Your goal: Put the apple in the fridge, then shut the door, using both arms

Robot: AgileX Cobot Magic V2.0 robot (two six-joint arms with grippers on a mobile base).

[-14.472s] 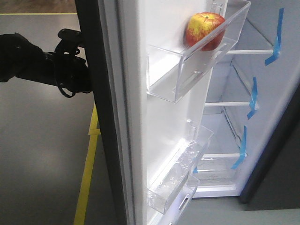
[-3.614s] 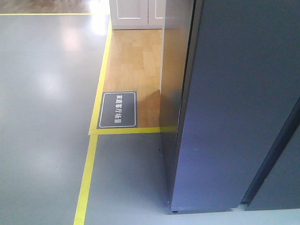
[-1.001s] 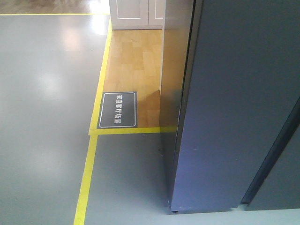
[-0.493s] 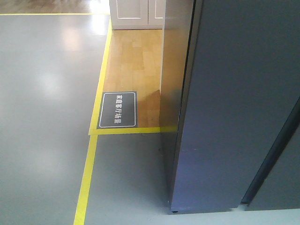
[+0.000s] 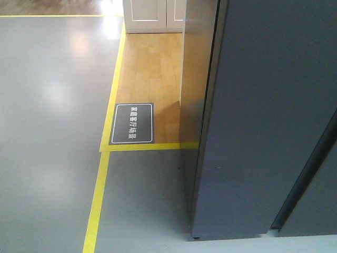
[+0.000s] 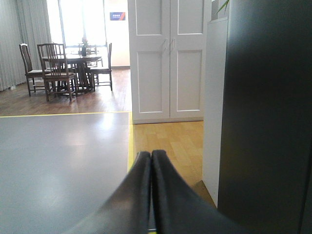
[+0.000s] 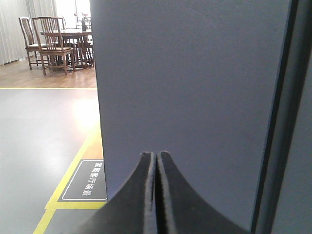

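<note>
Front view: fridge (image 5: 196,79) stands w/ its door (image 5: 263,116) flush against the body, dark grey outer panel facing the cam. Apple not visible anywhere; can't tell where it sits w/ the door shut. No arm or gripper in this view. Yellow floor tape (image 5: 97,200) runs along the grey floor and turns a corner by a black floor sign (image 5: 132,123) w/ white characters, lying on the wood flooring just left of the fridge.

Left wrist view: left gripper (image 6: 151,155) pressed together, tips touching, nothing between them. It's in free air, fridge side to its right, white cabinet (image 6: 168,58) ahead, dining table & chairs (image 6: 63,63) well back.

Right wrist view: right gripper (image 7: 156,156) also pinched closed, tips meeting, empty. It points at the door panel, close in front; contact w/ the panel can't be told. Floor sign low left.
</note>
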